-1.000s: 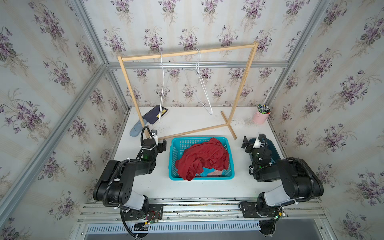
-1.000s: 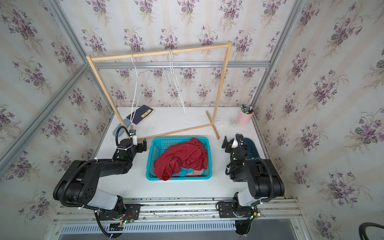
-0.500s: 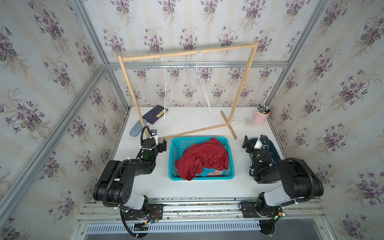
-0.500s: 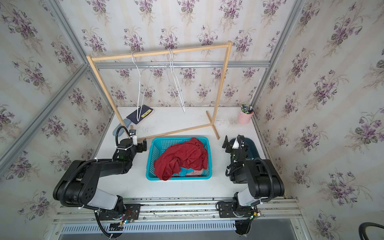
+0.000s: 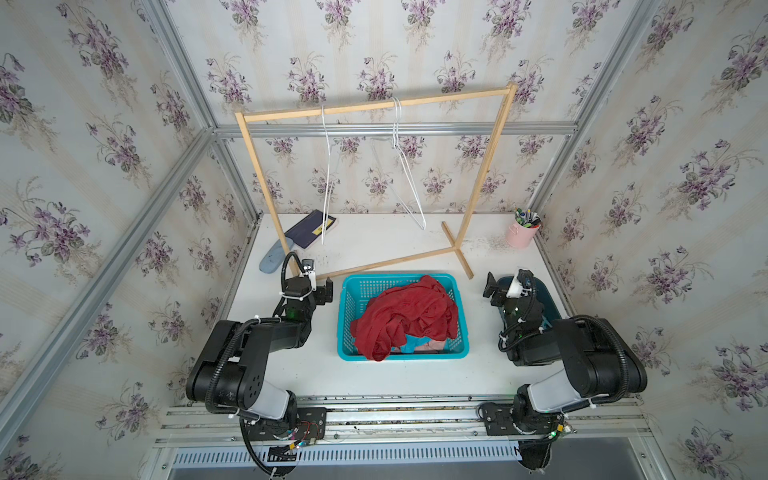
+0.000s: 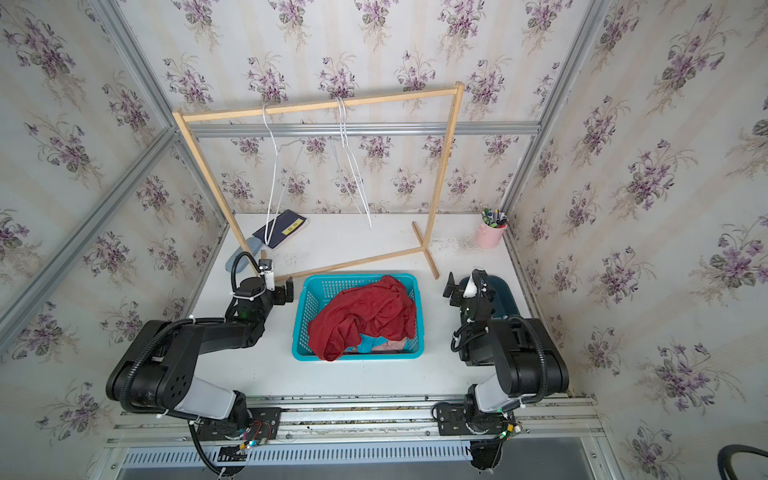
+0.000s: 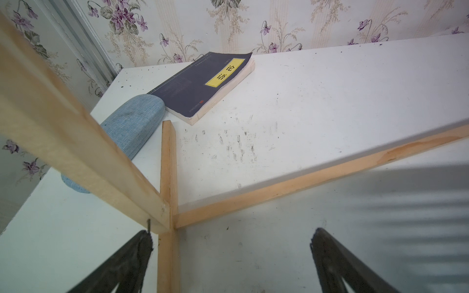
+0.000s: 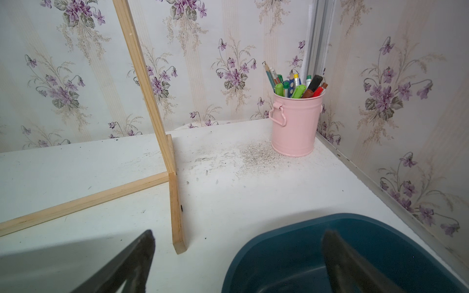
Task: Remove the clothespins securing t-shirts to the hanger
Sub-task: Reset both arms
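The t-shirts lie heaped in a teal basket [image 5: 341, 328] at the table's middle. The dark red one [image 5: 407, 316] is on top. Turquoise [image 5: 411, 345] and pale pink [image 5: 432, 345] cloth peek out under it. Two bare white wire hangers [image 5: 328, 174] [image 5: 405, 174] hang on the wooden rack [image 5: 374, 104]. No clothespins show in any view. My left gripper [image 5: 322, 291] [image 7: 231, 238] is open, low beside the basket's left side, over the rack's foot. My right gripper [image 5: 496, 286] [image 8: 238, 238] is open at the rim of a dark blue tub [image 8: 291, 253], holding nothing.
A dark book [image 5: 311, 230] and a blue-grey case [image 5: 272, 259] lie at the back left behind the rack's post. A pink cup of pens [image 5: 519, 237] stands in the back right corner. The rack's base bar [image 7: 304, 177] runs across the table behind the basket.
The left wire hanger sways slightly on the rack. Both arms hold their places with the jaws wide.
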